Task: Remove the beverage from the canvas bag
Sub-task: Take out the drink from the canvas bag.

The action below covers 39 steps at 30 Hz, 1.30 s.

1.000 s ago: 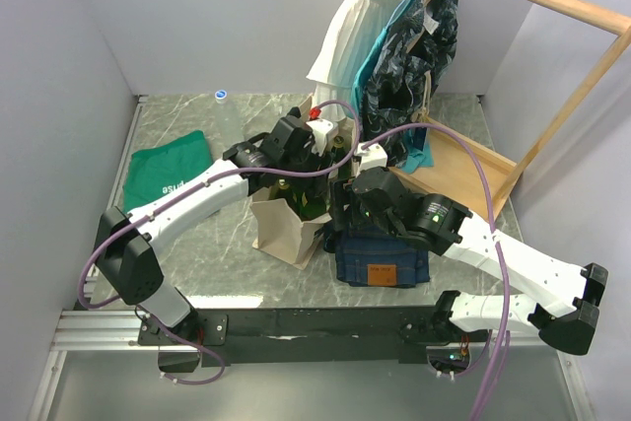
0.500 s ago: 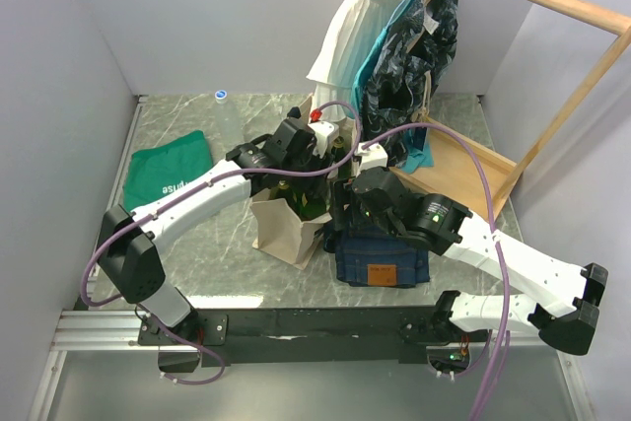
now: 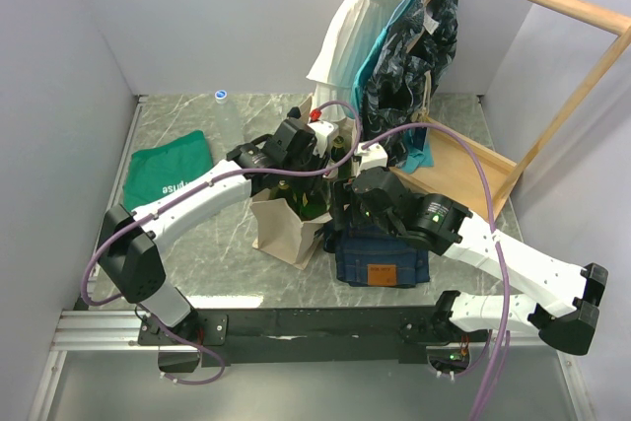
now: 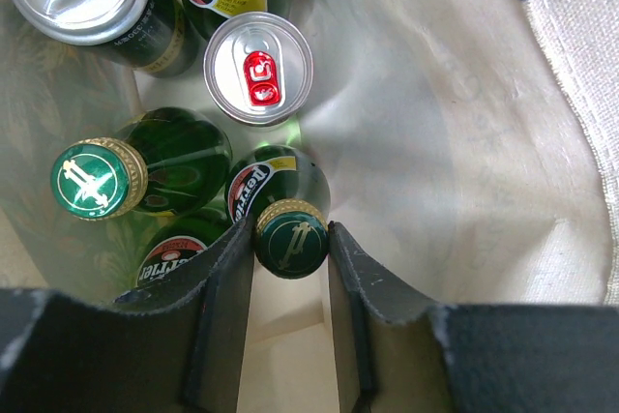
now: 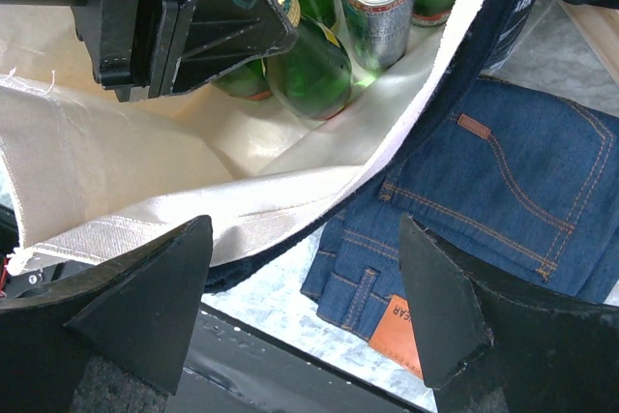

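Observation:
The cream canvas bag [image 3: 281,229] stands mid-table, open at the top. In the left wrist view its inner wall [image 4: 435,142] surrounds several green Perrier bottles and two cans [image 4: 258,68]. My left gripper [image 4: 290,234] is down inside the bag, its fingers [image 4: 227,307] pressed on both sides of the gold-rimmed green cap of one green bottle [image 4: 280,186]. From above, the left gripper [image 3: 301,160] sits over the bag mouth. My right gripper [image 5: 305,239] is wide open and empty, above the bag's near rim [image 5: 145,162] and beside the bag [image 3: 360,199].
Folded blue jeans [image 3: 380,258] lie against the bag's right side, under the right gripper [image 5: 503,171]. A green printed cloth [image 3: 168,175] lies at the left. A wooden rack with hanging clothes [image 3: 414,46] stands behind. A clear bottle with a blue cap [image 3: 222,101] stands at the back.
My left gripper has shifted very slightly at the bag mouth. The right arm and the bag have not visibly moved.

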Available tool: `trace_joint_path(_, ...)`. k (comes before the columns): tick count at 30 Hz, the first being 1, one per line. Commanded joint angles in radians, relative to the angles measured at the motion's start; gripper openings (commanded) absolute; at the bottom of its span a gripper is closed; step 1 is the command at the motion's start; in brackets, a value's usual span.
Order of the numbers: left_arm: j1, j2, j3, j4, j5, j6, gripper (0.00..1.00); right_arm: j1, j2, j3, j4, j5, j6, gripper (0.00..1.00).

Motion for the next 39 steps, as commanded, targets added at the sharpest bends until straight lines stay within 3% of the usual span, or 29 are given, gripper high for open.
trace_joint_path(1,-0.008,0.01,0.003,0.029,0.01,-0.004,0.25,0.003,0.0,0.035,0.027,0.023,-0.015,0.83)
trace_joint_path(6,-0.008,0.009,0.013,0.037,0.019,-0.004,0.01,0.003,0.008,0.041,0.025,0.027,-0.016,0.83)
trace_joint_path(39,-0.008,-0.06,0.247,-0.046,-0.004,0.021,0.01,0.003,-0.02,0.017,0.042,0.034,0.0,0.83)
